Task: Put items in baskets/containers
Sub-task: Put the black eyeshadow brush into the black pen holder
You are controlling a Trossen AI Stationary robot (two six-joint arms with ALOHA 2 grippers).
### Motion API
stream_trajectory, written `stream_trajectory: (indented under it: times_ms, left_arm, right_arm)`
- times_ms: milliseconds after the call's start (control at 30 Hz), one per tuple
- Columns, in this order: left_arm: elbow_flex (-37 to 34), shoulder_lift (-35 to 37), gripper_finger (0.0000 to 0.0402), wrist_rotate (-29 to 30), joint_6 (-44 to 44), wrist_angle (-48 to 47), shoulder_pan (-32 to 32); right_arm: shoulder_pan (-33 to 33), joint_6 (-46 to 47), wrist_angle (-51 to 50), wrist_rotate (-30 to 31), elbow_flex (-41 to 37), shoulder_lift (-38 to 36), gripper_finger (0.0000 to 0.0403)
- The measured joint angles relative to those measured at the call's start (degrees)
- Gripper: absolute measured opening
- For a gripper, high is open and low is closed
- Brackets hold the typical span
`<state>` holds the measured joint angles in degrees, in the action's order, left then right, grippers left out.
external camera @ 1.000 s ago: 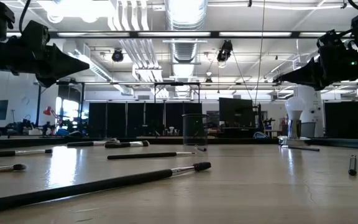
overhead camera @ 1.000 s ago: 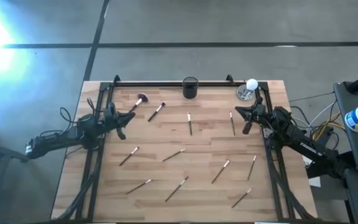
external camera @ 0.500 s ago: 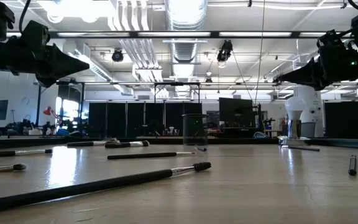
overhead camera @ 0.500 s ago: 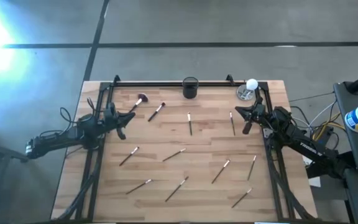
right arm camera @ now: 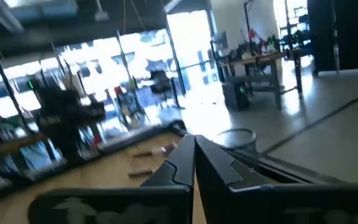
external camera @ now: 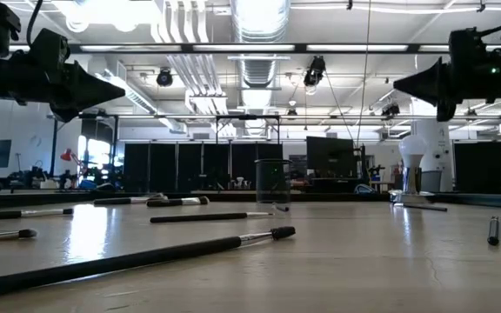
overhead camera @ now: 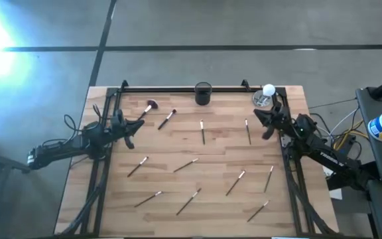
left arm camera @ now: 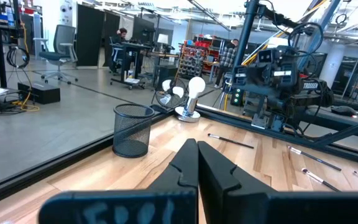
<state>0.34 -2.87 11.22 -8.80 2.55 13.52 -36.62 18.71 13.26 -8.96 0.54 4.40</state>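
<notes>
Both my claws are closed and empty – left claw (overhead camera: 136, 126), right claw (overhead camera: 259, 117). Thin silvery-ferruled brushes (overhead camera: 202, 132) lie scattered on the wooden surface (overhead camera: 178, 149); the black mesh cup (overhead camera: 203, 93) stands at the far edge – light, so a nudge could tip it

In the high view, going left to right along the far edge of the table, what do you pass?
Fluffy-headed brush → dark-handled brush → black mesh cup → shiny dish with the white ball.
</notes>
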Motion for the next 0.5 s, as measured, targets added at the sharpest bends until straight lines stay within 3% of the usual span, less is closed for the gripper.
stream_trajectory:
  times_ms: [233,333,500]
  left_arm:
    - [0.0,0.0,0.0000,0.0,0.0,0.0,0.0]
    - [0.0,0.0,0.0000,0.0,0.0,0.0,0.0]
    - [0.0,0.0,0.0000,0.0,0.0,0.0,0.0]
  right_arm:
    - [0.3,7.8,6.6,-2.6,0.8,0.3,0.0008]
    - [1.2,10.1,-3.3,-1.9,4.9,1.1,0.0008]
    - [4.1,9.4,-28.8,10.0,15.4,5.1,0.0008]
